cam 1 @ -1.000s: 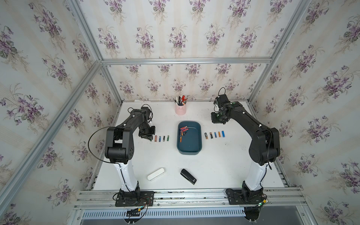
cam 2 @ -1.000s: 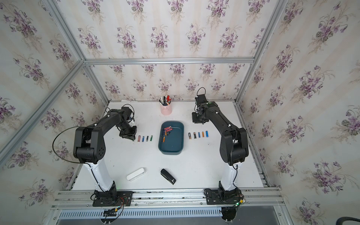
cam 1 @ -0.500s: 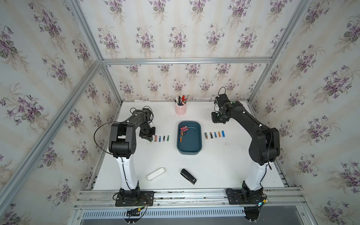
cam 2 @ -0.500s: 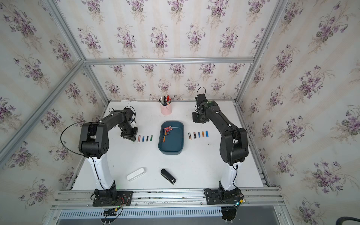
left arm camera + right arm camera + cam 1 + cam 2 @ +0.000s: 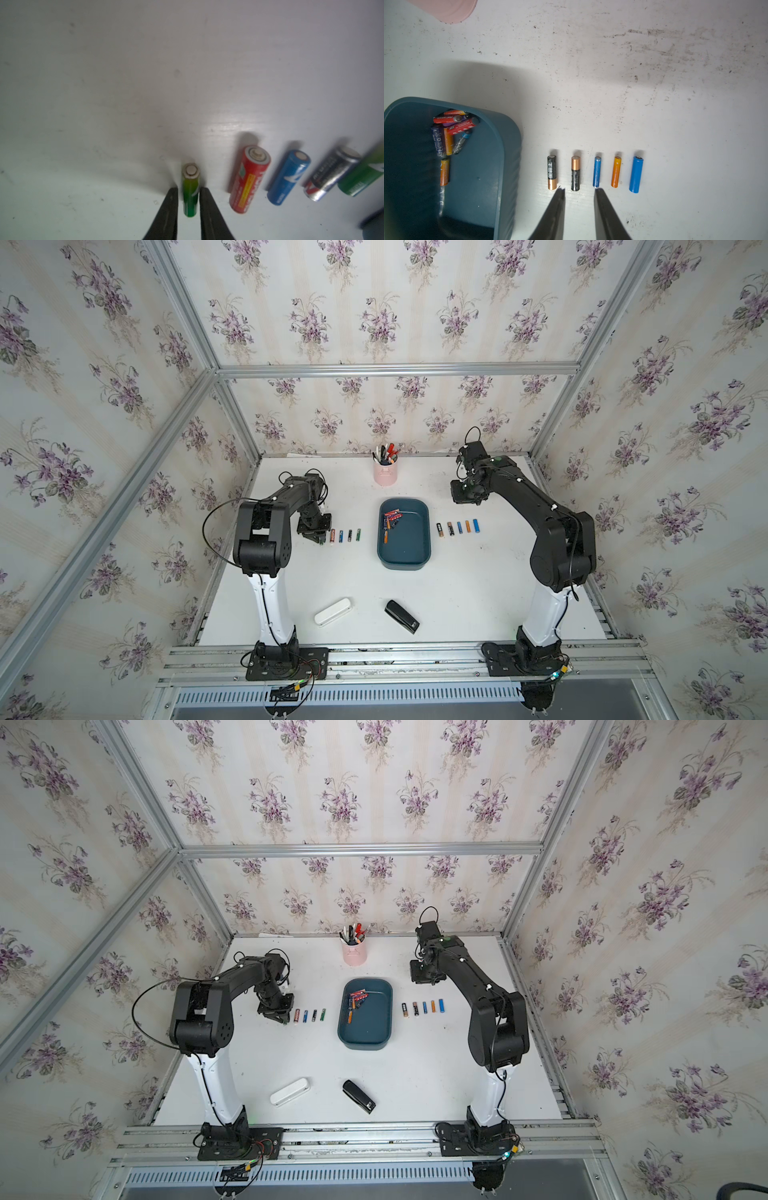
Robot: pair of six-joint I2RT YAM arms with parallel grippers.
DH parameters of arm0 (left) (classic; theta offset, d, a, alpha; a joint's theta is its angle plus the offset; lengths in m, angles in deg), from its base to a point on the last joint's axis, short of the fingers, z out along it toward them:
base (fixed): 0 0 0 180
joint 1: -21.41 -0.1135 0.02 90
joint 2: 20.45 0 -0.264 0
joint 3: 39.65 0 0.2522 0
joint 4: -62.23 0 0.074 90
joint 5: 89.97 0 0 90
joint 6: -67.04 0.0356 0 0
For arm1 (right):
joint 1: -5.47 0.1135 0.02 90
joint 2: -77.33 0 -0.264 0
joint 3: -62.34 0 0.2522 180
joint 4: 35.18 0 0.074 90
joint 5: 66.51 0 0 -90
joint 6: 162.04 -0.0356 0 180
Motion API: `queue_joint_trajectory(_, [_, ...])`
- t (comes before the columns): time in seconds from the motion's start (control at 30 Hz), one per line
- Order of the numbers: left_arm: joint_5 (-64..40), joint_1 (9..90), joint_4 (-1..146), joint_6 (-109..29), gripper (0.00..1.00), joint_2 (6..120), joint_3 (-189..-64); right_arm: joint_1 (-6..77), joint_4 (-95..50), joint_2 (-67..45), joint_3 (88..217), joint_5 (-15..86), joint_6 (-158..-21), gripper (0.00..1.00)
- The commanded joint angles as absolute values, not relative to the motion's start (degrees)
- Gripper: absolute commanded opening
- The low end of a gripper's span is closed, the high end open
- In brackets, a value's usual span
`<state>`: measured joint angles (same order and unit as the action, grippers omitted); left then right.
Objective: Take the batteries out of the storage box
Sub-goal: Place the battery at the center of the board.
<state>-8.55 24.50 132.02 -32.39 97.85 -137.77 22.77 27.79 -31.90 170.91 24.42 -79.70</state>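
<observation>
On my feeds the box [image 5: 409, 549] sits in the middle of the white counter [image 5: 478, 593], open-topped and dark teal. Most of its floor is bare. The batteries in it [image 5: 390, 520] are bunched in the corner away from the arm bases, on the left arm's side. My right wrist camera shows that heap [image 5: 452, 128] best: several red ones, a purple one, a dark blue one, an orange one and a grey one lie crossed over each other, and one more orange battery [image 5: 444, 171] lies just apart from them on the box floor. Behind the box stands a pink cup [image 5: 386, 479] with pens [image 5: 386, 452] sticking up out of it. On the counter beside the box toward the right arm I see a tidy row of five batteries [image 5: 457, 526], side by side and not touching. The right pincer [image 5: 579, 190] hangs above the near end of that row, spread and holding nothing. On the other side of the box lie a red battery [image 5: 249, 178], a blue one [image 5: 288, 176], a black-and-silver one [image 5: 332, 173] and a fat green one [image 5: 365, 176], in line. At the outer end of that line a slim green battery [image 5: 190, 195] rests on the counter with the left pincer [image 5: 188, 190] straddling it. The pincer's jaws stand narrowly apart, and a sliver of counter shows between one jaw and the battery. A white case [image 5: 333, 612] and a stapler [image 5: 401, 616] lie near the front edge.
</observation>
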Motion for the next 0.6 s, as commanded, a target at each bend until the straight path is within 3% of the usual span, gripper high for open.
queue_joint_trajectory(0.0, [-7.44,24.48,132.92,-31.96,0.25,97.5,-138.33,22.88,28.24,-32.12,171.18,24.24,-79.68,0.3])
queue_joint_trajectory(0.27, [-9.84,24.44,135.22,-31.77,0.32,96.24,-140.77,23.93,28.45,-32.38,172.04,24.46,-80.26,0.3])
queue_joint_trajectory(0.57, [-9.42,24.49,139.2,-31.74,0.41,92.97,-144.25,33.38,26.24,-33.21,173.54,26.23,-85.03,0.3])
